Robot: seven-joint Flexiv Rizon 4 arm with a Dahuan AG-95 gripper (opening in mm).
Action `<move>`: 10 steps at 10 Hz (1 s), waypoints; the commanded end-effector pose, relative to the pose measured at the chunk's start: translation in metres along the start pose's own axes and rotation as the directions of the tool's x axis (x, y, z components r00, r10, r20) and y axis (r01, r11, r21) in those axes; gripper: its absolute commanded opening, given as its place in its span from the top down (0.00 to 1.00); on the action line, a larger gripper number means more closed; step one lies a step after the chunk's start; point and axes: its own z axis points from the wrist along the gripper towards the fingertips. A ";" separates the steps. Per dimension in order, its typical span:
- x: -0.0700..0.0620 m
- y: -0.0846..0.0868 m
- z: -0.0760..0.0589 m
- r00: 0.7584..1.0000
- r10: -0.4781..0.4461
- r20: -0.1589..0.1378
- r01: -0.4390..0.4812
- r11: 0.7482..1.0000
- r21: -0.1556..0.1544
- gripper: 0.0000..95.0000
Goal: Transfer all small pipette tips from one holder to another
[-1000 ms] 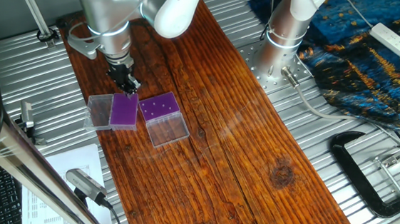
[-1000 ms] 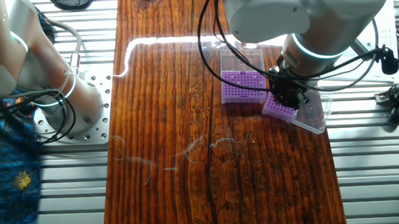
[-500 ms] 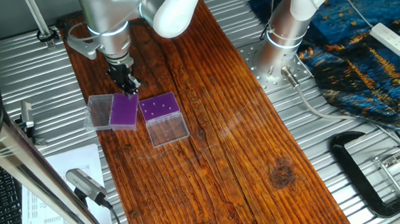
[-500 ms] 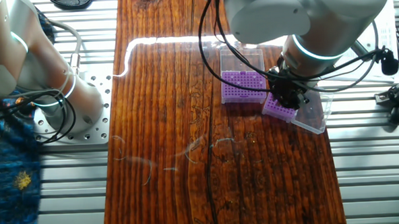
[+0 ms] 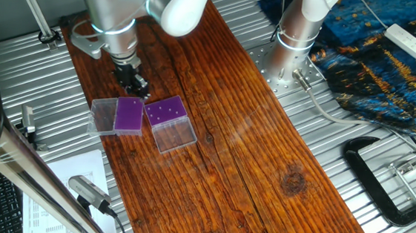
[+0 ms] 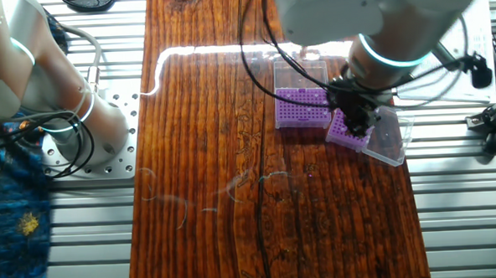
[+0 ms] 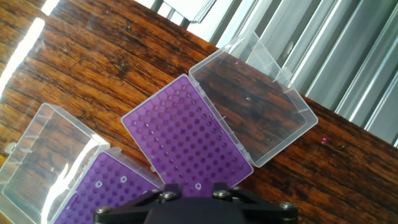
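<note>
The wider, lighter-purple holder [image 5: 166,112] [image 6: 303,106] [image 7: 111,169] stands beside the narrower, darker-purple rack [image 5: 128,115] [image 6: 345,133] [image 7: 186,134]. Both have their clear lids folded open. A few small pipette tips [image 7: 123,179] show as pale rings in the lighter holder, and as pale dots [image 5: 165,112] in one fixed view. One tip [image 7: 198,185] sits in the dark rack at its far edge. My gripper [image 5: 139,89] [image 6: 358,117] [image 7: 189,188] hangs just above that edge. Its fingers stand a little apart with nothing between them.
The dark rack's clear lid [image 7: 252,109] [image 5: 104,116] lies flat toward the table's edge. The lighter holder's lid [image 5: 175,135] [image 7: 43,155] lies on the wooden board [image 5: 249,157]. Ribbed metal table [image 7: 348,56] lies past the board. The arm's base [image 5: 292,41] stands at the far side.
My gripper has risen slightly off the dark rack and shifted a little toward its far edge. Both racks stay put.
</note>
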 end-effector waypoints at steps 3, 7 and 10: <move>0.012 0.023 0.004 0.999 0.052 -0.008 -0.052 0.999 0.005 0.60; 0.016 0.042 0.016 0.994 0.105 -0.010 -0.104 0.994 0.019 0.80; 0.014 0.044 0.022 0.994 0.106 -0.011 -0.106 0.994 0.033 0.80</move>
